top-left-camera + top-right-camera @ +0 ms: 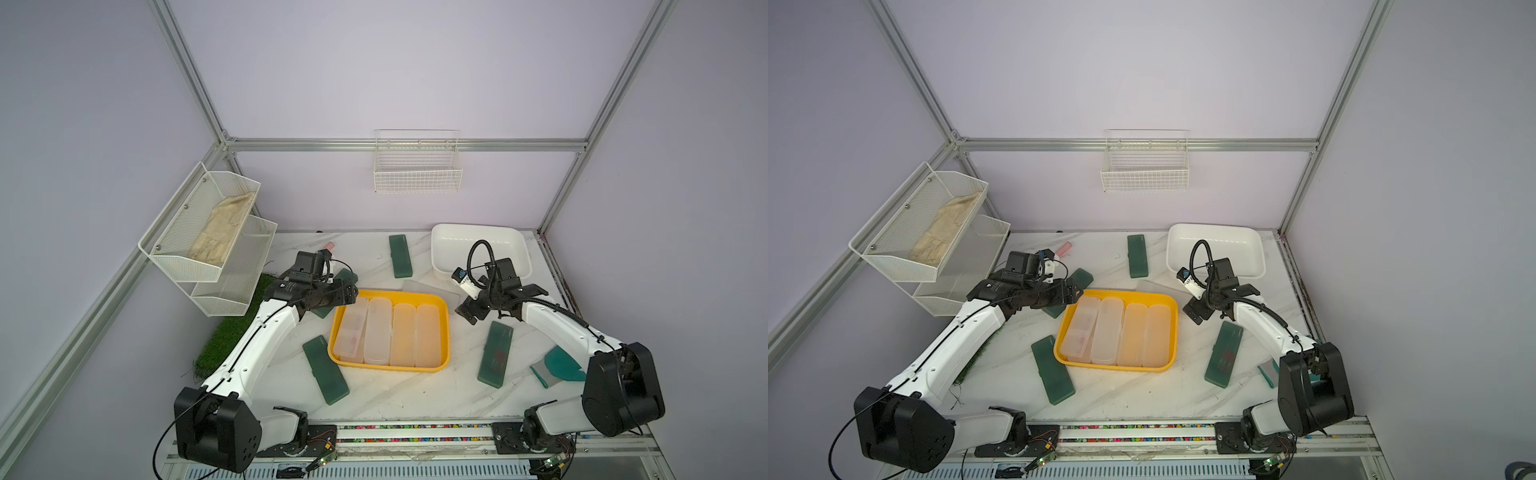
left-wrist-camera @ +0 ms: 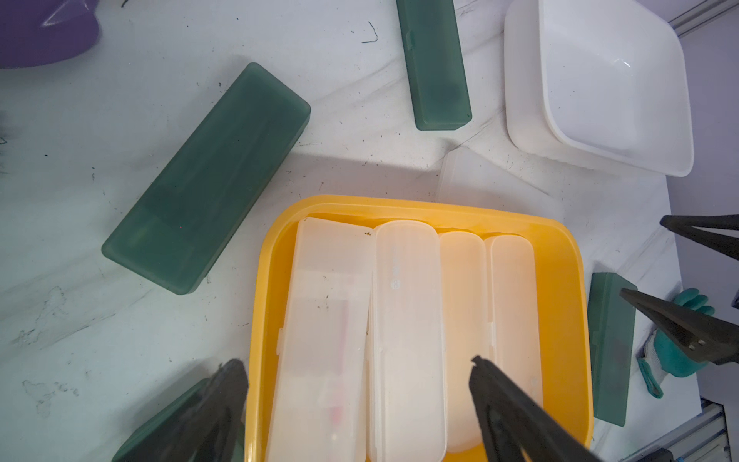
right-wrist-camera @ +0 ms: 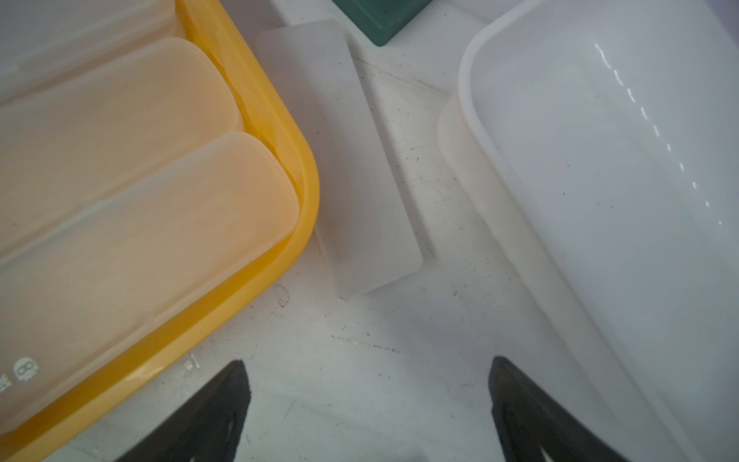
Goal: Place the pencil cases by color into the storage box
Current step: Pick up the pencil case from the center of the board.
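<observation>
The yellow storage box (image 1: 445, 332) (image 1: 1117, 294) sits mid-table with several frosted clear-white pencil cases (image 1: 378, 330) (image 2: 404, 320) lying side by side in it. Another frosted case (image 1: 428, 286) (image 3: 360, 160) lies on the table between the box and a white tub (image 1: 482, 249). Dark green cases lie at the back (image 1: 400, 255), front left (image 1: 325, 370), right (image 1: 494, 354) and under my left arm (image 2: 208, 180). My left gripper (image 1: 351, 293) (image 2: 356, 366) hangs open over the box's left end. My right gripper (image 1: 467, 313) (image 3: 368, 364) is open above bare table, short of the loose frosted case.
The white tub (image 3: 600, 160) holds nothing. A teal glove (image 1: 559, 365) lies at the right front. A purple trowel (image 2: 44, 32) with a pink handle (image 1: 328, 246) is at the back left. Grass mat (image 1: 224, 345) and wire racks (image 1: 208, 232) stand left; a wire basket (image 1: 417, 166) hangs behind.
</observation>
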Action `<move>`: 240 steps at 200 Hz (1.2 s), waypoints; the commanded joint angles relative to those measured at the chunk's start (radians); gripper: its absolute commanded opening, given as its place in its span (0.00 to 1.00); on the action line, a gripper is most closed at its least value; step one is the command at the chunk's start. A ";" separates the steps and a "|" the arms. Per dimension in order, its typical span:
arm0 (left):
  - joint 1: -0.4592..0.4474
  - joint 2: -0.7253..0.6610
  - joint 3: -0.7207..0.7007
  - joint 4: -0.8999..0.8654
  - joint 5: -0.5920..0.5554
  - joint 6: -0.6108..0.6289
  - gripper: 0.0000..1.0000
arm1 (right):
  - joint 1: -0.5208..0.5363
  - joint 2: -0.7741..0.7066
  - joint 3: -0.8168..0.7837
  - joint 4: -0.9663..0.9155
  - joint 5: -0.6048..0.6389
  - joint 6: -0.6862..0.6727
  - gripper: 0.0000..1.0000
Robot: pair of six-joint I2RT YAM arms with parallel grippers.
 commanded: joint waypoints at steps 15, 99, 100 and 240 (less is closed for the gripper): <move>-0.011 -0.014 0.013 0.037 0.018 0.011 0.88 | -0.015 0.016 -0.026 0.103 -0.013 -0.065 0.95; -0.029 0.007 0.036 0.037 0.018 0.001 0.89 | -0.015 0.084 -0.055 0.194 -0.086 -0.046 0.92; -0.030 0.007 0.036 0.037 0.017 0.000 0.89 | -0.015 0.085 -0.055 0.195 -0.087 -0.046 0.92; -0.048 0.036 0.072 0.021 -0.020 -0.003 0.89 | -0.016 0.312 0.059 0.219 -0.134 -0.087 0.92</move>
